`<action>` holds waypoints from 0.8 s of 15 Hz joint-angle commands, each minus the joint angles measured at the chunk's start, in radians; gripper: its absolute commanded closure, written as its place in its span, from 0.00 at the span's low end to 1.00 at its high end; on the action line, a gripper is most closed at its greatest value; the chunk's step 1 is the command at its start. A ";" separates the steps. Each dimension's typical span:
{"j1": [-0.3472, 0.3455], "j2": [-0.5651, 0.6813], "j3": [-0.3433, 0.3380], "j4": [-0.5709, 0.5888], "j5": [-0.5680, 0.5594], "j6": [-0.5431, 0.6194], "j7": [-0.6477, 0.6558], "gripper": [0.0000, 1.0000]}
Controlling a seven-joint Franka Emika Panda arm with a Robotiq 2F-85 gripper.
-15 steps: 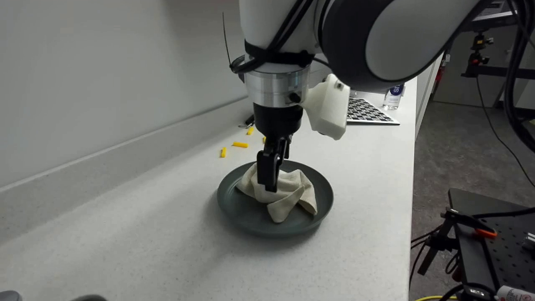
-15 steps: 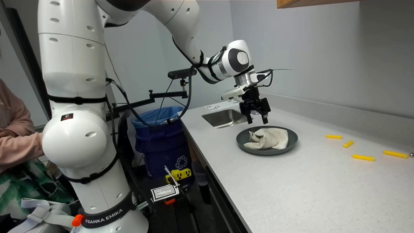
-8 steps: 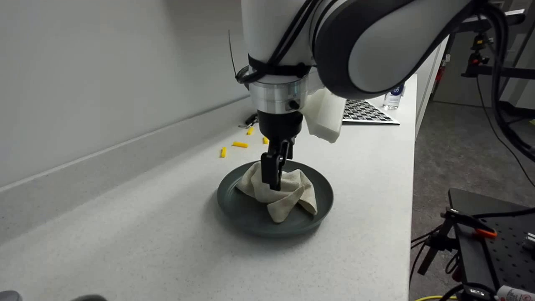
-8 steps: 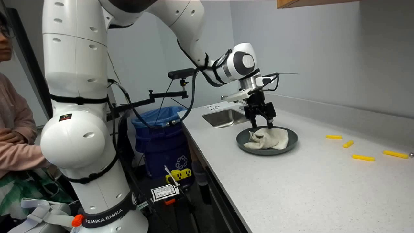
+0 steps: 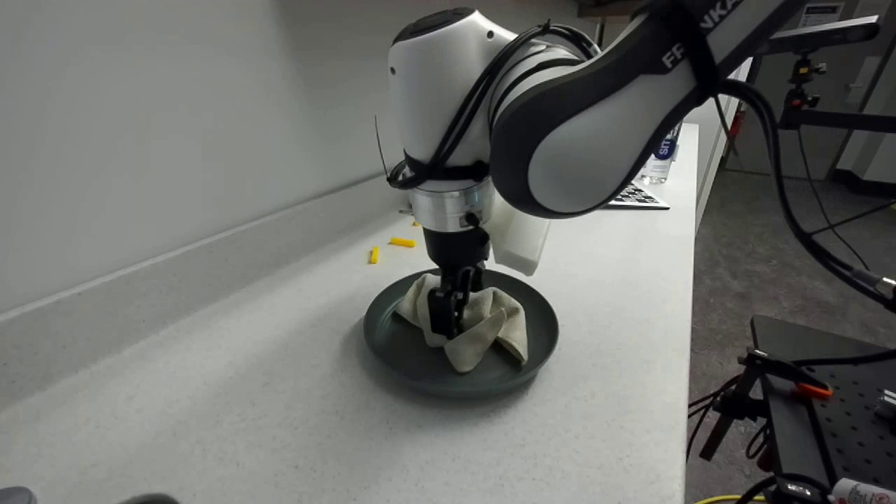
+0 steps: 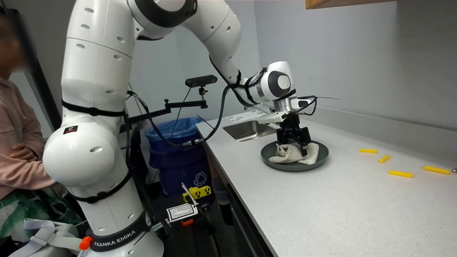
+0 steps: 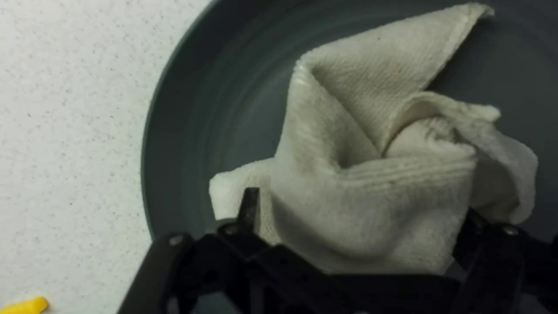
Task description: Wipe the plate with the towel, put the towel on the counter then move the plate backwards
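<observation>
A beige towel [image 5: 479,343] lies crumpled in the dark grey-green plate [image 5: 392,350] on the white counter [image 5: 280,427]. The towel [image 6: 284,155] and plate [image 6: 266,160] also show in an exterior view. My gripper [image 6: 292,149] points down over the plate, low at the towel. In the wrist view my gripper [image 7: 361,207] is open, its two fingers wide apart with the bunched towel [image 7: 335,117] between them. The fingertips are at towel height on either side of the bunch. The plate [image 7: 183,131] fills much of that view; part of its rim is cut off.
Several yellow pieces [image 6: 401,174] lie on the counter beyond the plate. A sink [image 6: 246,131] is set into the counter nearby. A checkered board [image 5: 633,197] and a bottle [image 5: 658,164] stand farther along. A wall [image 5: 175,140] runs along one side.
My gripper has come down from above the plate into the towel, its fingers now on either side of the bunch. The towel has shifted very slightly. The plate has not moved.
</observation>
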 commanded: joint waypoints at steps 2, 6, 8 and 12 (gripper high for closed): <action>-0.007 0.063 0.012 0.068 0.064 0.000 -0.042 0.44; -0.015 0.046 0.009 0.061 0.086 0.009 -0.057 0.73; -0.009 0.025 0.004 0.052 0.081 0.010 -0.055 0.88; 0.010 -0.029 0.007 0.037 0.057 0.029 -0.045 0.98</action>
